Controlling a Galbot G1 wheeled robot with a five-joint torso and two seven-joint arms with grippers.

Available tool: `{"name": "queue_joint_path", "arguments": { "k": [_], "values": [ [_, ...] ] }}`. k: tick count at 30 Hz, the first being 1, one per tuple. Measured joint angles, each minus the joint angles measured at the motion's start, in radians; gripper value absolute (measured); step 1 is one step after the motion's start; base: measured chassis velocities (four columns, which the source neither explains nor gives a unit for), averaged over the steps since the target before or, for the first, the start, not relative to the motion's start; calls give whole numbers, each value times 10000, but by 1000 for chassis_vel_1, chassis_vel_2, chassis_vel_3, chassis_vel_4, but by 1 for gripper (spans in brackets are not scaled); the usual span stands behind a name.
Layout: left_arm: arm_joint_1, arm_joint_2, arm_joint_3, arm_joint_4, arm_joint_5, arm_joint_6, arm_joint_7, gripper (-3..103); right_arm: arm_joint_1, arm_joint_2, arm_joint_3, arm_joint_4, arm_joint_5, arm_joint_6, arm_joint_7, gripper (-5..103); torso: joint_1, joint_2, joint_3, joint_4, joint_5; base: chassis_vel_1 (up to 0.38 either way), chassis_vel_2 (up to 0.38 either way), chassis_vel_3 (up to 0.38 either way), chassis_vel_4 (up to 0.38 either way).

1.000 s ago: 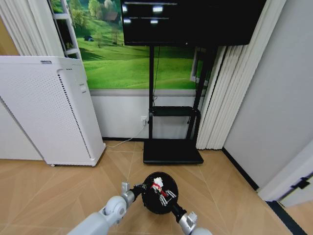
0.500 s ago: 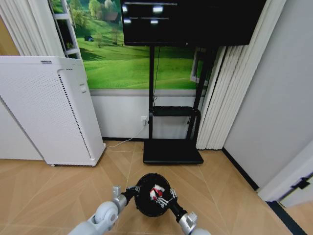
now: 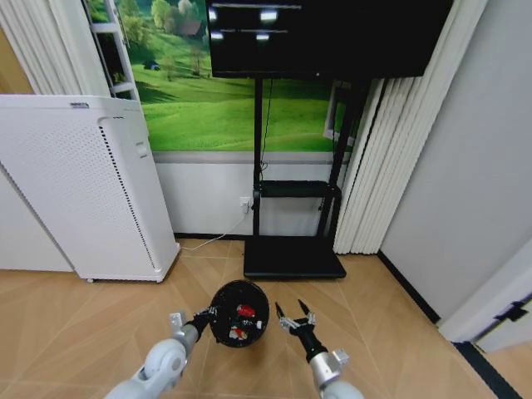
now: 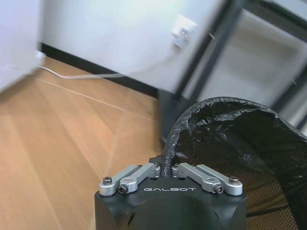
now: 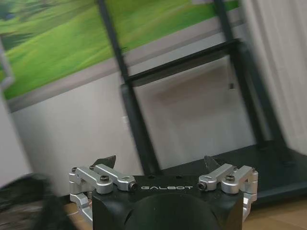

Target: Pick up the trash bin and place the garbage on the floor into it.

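The small black round mesh trash bin (image 3: pixel 239 312), light and springy, suits its rim, which the left gripper (image 4: pixel 167 168) pinches; the right gripper (image 3: pixel 293 317) stands spread, empty.

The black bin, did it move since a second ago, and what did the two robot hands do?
The trash bin, carried by the left gripper shut on its rim, swung toward the robot's left. The right gripper, earlier at the bin, now hangs open and empty beside it. The red-and-white garbage stayed inside; the white appliance and TV stand didn't move.
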Motion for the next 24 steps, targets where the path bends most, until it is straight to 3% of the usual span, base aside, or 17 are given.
{"name": "queue_joint_path", "arguments": {
  "k": [1,2,6,9,10,12,15,18,24],
  "values": [
    [368,-32,-662,-307,-284,55,-372,4,-66,104,345,62,-16,-29,557,100,0,0,0,0,0,0,0,0,0],
    [368,-32,-662,-307,-284,55,-372,4,-66,104,345,62,-16,-29,557,100,0,0,0,0,0,0,0,0,0],
    [1673,-105,-2607,-1024,-931,387,-1122,4,-194,162,1210,-27,-471,-244,1276,100,0,0,0,3,-1,0,0,0,0],
    [2024,-132,-3100,-1177,-1050,467,-1207,4,-229,163,1412,-92,-602,-279,1340,100,0,1,0,2,-2,0,0,0,0],
    [2589,-217,-4001,-1436,-1245,591,-1329,4,-280,172,1678,-187,-732,-302,1380,100,0,1,-1,3,0,0,0,0,0],
    [2858,-272,-4478,-1554,-1362,668,-1386,4,-308,183,1820,-249,-773,-307,1387,100,0,1,-1,2,1,0,0,0,0],
    [3922,-422,-6231,-2006,-1986,985,-1662,4,-549,429,2547,-478,-1034,-291,1405,100,0,1,-1,6,0,0,0,0,0],
    [4488,-473,-6930,-2282,-2291,1167,-1801,4,-711,641,2920,-483,-1095,-264,1410,100,-1,3,-1,-9,0,0,0,0,0],
    [6771,-1144,-8931,-2801,-2600,1362,-1870,4,-514,739,2968,-542,-1096,-298,1537,100,-1,4,-1,9,4,0,0,0,0]
  ]
}}
